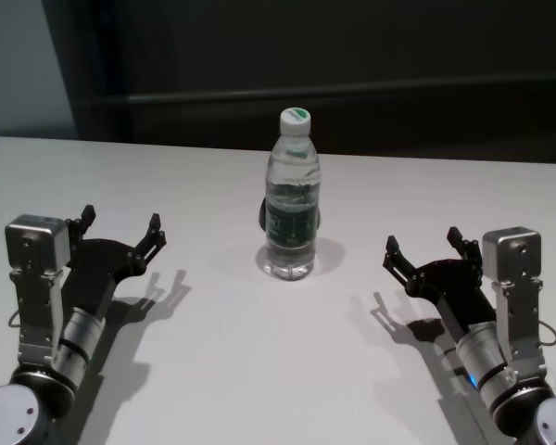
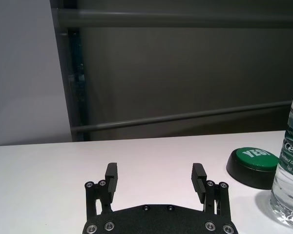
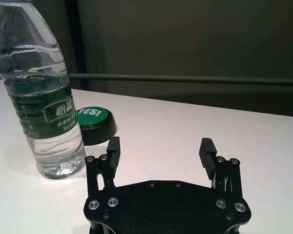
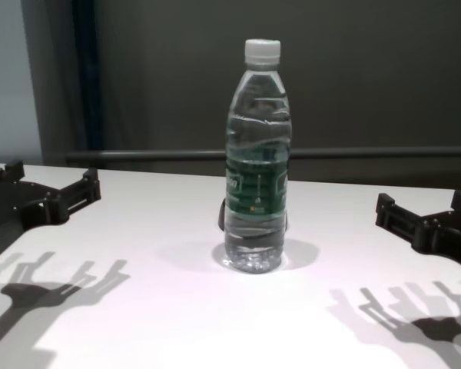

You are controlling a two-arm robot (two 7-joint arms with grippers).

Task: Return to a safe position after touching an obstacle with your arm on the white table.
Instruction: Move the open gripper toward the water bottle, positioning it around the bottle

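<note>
Wrist views showed a black-based green button [image 3: 92,122] behind the bottle [image 1: 291,195]; head and chest views barely did. Bottle stood upright on the white worktop [image 1: 259,371], clear, white-capped, green-banded, between and ahead of both hands. Left hand [image 1: 120,232] and right hand [image 1: 424,248] spread wide, grasping nothing.

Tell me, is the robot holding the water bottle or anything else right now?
No, nothing is held. The left gripper and right gripper are both open and empty, hovering over the white table on either side of the water bottle, which stands alone.
</note>
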